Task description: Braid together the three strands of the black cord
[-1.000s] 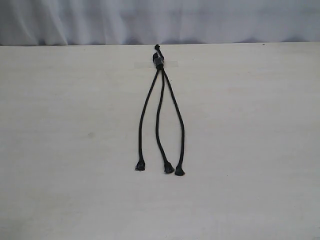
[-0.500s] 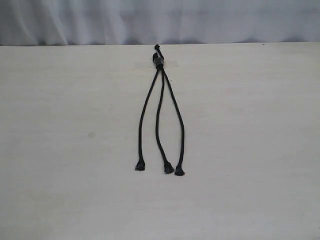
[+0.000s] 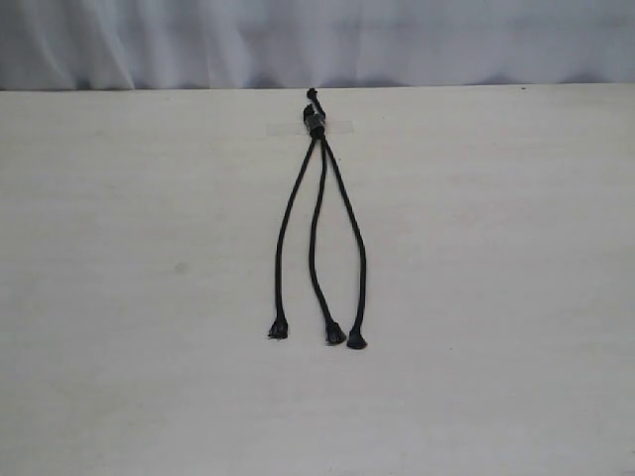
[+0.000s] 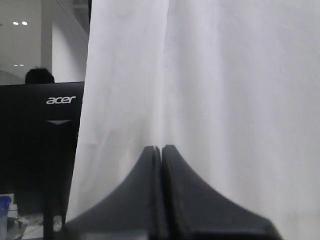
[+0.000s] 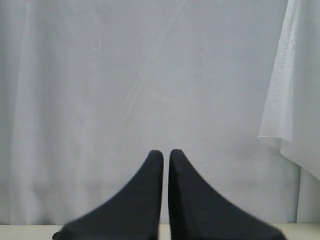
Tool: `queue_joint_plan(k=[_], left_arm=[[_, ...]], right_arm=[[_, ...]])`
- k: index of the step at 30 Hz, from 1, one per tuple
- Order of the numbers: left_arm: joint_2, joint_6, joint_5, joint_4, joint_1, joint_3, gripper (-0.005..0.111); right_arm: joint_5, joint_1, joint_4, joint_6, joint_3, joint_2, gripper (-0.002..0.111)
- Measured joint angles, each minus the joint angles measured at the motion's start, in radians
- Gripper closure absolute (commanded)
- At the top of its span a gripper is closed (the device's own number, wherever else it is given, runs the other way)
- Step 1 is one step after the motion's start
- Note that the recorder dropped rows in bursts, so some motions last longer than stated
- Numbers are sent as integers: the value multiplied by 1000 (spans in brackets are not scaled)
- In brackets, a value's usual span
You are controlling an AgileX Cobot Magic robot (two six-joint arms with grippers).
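The black cord [image 3: 316, 124] lies on the pale table [image 3: 119, 297], its knotted top end taped down near the far edge. From there the three strands fan toward the front, unbraided: the left strand [image 3: 286, 223], the middle strand [image 3: 314, 238] and the right strand [image 3: 355, 238], each ending in a small frayed knot. Neither gripper shows in the exterior view. My left gripper [image 4: 161, 148] is shut, empty, facing a white curtain. My right gripper [image 5: 166, 152] is shut with a hairline slit between its fingers, also empty, facing the curtain.
A white curtain [image 3: 446, 40] hangs behind the table's far edge. A strip of clear tape [image 3: 342, 126] holds the cord's top. In the left wrist view a black Acer monitor [image 4: 40, 140] stands beside the curtain.
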Motion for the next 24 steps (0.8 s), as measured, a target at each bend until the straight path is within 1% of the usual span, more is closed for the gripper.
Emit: queue_joint_plan(k=[1, 3, 6, 8, 13, 16, 17, 18, 19, 20, 22, 23, 24], left_arm=[[0, 0, 3, -27, 0, -7, 107], [0, 5, 57, -104, 0, -44, 107], [41, 48, 250, -176, 0, -163, 107], [136, 57, 393, -190, 0, -278, 107], [482, 68, 759, -192, 0, -583, 107], [686, 71, 903, -192, 0, -704, 107], [805, 71, 958, -192, 0, -749, 107], [856, 71, 977, -192, 0, -758, 107], [933, 71, 1024, -192, 0, -762, 107], [969, 71, 1045, -195, 0, -764, 107], [1052, 71, 1100, -217, 0, -764, 107], [1086, 83, 1113, -215, -15, -764, 107], [1099, 94, 1104, -215, -32, -760, 107]], right_arm=[[-2, 0, 0, 0, 0, 0, 104], [4, 0, 0, -5, -3, 7, 104], [72, 0, 0, -65, -73, 66, 104], [137, 0, 0, -108, -150, 133, 104], [400, 0, 7, -139, -421, 407, 104], [506, 0, 25, -139, -544, 572, 104], [526, 0, 27, -142, -592, 661, 104], [534, 0, 35, -138, -607, 703, 104], [534, 0, 72, -117, -618, 782, 104], [534, 0, 97, -110, -621, 821, 104], [597, 0, 144, -107, -646, 939, 104], [671, 3, 166, -107, -673, 1011, 104], [707, 14, 177, -107, -690, 1048, 104]])
